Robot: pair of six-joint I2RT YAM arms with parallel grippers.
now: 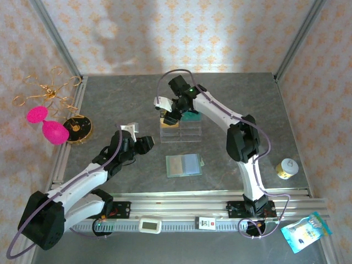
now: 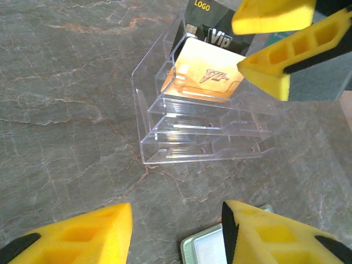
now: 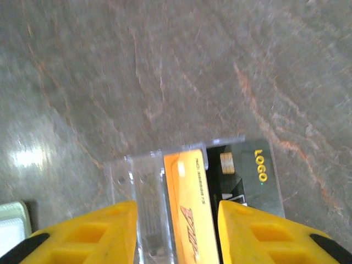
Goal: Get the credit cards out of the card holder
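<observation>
The card holder [image 1: 183, 165] lies open and flat on the grey table, pale blue and green panels up; its corner [image 2: 203, 250] shows under my left gripper's right finger. My left gripper [image 1: 144, 144] [image 2: 177, 220] hovers open over bare table just left of it, holding nothing. Credit cards stand in the clear tray [image 1: 180, 132] [image 2: 203, 137]: an orange one [image 2: 206, 77] [image 3: 190, 192], a black one [image 2: 212, 22] [image 3: 250, 170] behind it and a green one. My right gripper [image 1: 170, 118] [image 3: 176, 212] hangs open over the tray, its jaws either side of the orange card with gaps.
A gold wire stand with pink pieces [image 1: 47, 118] and a gold disc [image 1: 77, 127] sit at the left edge. A small white-and-gold jar [image 1: 286, 168] stands at the right, a blue packet [image 1: 305, 231] beyond the near rail. Patterned walls close three sides.
</observation>
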